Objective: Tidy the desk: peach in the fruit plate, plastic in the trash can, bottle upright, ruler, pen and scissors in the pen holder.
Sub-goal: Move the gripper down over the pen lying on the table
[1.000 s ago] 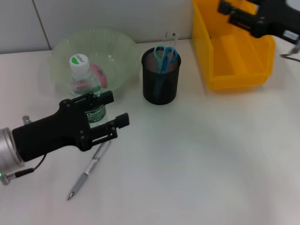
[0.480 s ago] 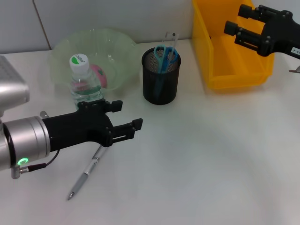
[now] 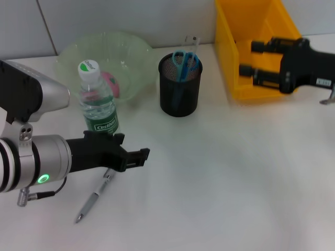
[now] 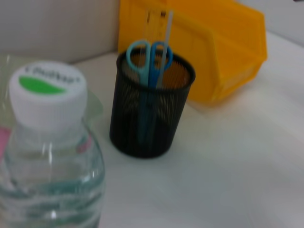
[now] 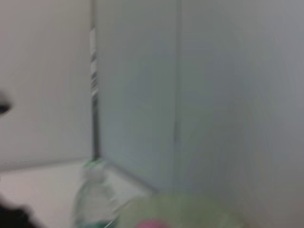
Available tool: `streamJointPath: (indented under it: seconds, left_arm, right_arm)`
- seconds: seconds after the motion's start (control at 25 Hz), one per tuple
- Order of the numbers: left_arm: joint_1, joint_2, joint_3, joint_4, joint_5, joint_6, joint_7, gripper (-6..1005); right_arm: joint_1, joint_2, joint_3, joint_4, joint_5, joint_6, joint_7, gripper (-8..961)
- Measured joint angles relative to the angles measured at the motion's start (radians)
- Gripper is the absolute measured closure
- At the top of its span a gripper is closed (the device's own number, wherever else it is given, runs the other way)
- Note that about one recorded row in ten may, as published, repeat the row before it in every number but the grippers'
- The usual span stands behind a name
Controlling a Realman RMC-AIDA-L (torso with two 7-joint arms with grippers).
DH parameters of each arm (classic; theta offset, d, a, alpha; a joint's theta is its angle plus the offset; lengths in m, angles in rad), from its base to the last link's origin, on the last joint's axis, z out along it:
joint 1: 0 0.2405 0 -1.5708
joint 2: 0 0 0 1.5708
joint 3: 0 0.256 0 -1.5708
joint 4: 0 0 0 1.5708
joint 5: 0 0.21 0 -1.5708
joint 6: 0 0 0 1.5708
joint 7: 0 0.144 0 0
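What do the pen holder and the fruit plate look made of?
Pen holder: likely black metal mesh, matte; the yellow bin shows through its weave in the left wrist view. Fruit plate: probably thin translucent green plastic, glossy; the peach shows through it.

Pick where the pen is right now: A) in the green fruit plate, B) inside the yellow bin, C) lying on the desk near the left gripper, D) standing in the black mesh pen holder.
C: the pen lies flat on the desk, just below the left gripper.
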Motion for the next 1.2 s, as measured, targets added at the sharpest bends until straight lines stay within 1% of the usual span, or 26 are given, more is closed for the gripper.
streamJointPath:
  seconds: [0.08,0.12,0.16,0.2,0.32,0.36,0.6,0.8,0.92,1.04,1.2]
  left_arm:
    - [0.000,0.000,0.000,0.003,0.006,0.005,-0.008,290]
    - [-0.002,0.000,0.001,0.023,0.044,0.030,-0.051,291]
    - [-0.002,0.000,0.001,0.023,0.044,0.030,-0.051,291]
    - [-0.008,0.000,0.007,0.055,0.109,0.066,-0.115,291]
    - [-0.029,-0.001,0.026,0.071,0.200,0.115,-0.194,291]
    - [-0.046,-0.002,0.032,0.070,0.230,0.134,-0.224,292]
    - [-0.084,-0.003,0.023,0.059,0.241,0.158,-0.258,293]
    - [-0.144,-0.003,0.021,0.046,0.273,0.192,-0.302,294]
    - [-0.183,-0.004,0.021,0.021,0.292,0.209,-0.322,294]
    - [-0.215,-0.004,0.018,-0.003,0.295,0.225,-0.333,295]
    - [-0.236,-0.004,0.009,-0.016,0.307,0.244,-0.341,295]
  right_arm:
    - [0.011,-0.009,0.002,-0.028,-0.076,-0.049,0.025,337]
    - [0.018,-0.015,0.005,-0.045,-0.117,-0.079,0.040,337]
    - [0.024,-0.020,0.008,-0.061,-0.156,-0.106,0.055,337]
    - [0.030,-0.025,0.010,-0.076,-0.193,-0.135,0.070,327]
    - [0.039,-0.032,0.012,-0.118,-0.266,-0.202,0.110,297]
    - [0.040,-0.033,0.013,-0.130,-0.282,-0.222,0.124,287]
    - [0.052,-0.041,0.012,-0.139,-0.368,-0.280,0.174,228]
    - [0.071,-0.049,-0.002,-0.112,-0.411,-0.324,0.182,175]
    - [0.086,-0.053,-0.005,-0.095,-0.419,-0.327,0.190,143]
    - [0.091,-0.054,0.010,-0.089,-0.412,-0.323,0.192,143]
    - [0.096,-0.054,0.016,-0.089,-0.401,-0.316,0.193,144]
